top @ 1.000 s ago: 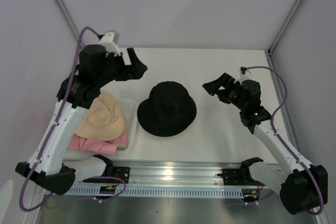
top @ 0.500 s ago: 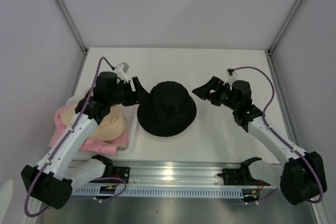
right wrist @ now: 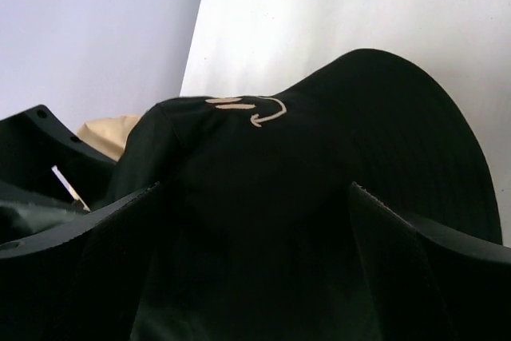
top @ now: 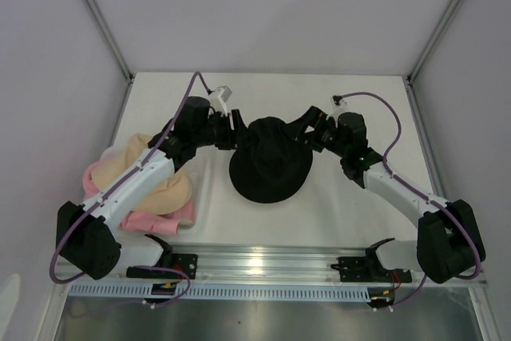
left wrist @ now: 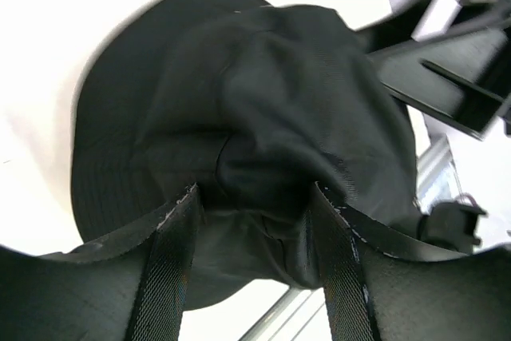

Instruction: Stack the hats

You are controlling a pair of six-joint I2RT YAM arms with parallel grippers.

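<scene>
A: Where's the black hat [top: 270, 173]?
B: Mid table [top: 359, 101], brim down on the white top. It sits between both grippers, apart from the other hats.

A: Left gripper [left wrist: 254, 191]?
B: At the crown's left side. The jaws are part closed, with a fold of crown fabric bunched between the fingers [left wrist: 172, 261]. The cloth touches both pads, so it is pinching the hat.

A: Right gripper [right wrist: 254, 189]?
B: At the crown's right side, low over the hat. The jaws are spread wide and the crown fills the gap between them. Can't tell from the wrist view whether the pads press the cloth.

A: Anything on the crown?
B: A small pale stitched mark [right wrist: 247, 109] near the top, seen from the right wrist.

A: Other hats?
B: At the left edge of the table. The beige hat [top: 168, 189] lies on top of the pink hats [top: 160, 220]. Pink shows under its near side and again at its far left. The left arm crosses over the beige one, which hides part of it.

A: Is black stacked on that pile?
B: No, it lies separate, to the right of the pile.
</scene>
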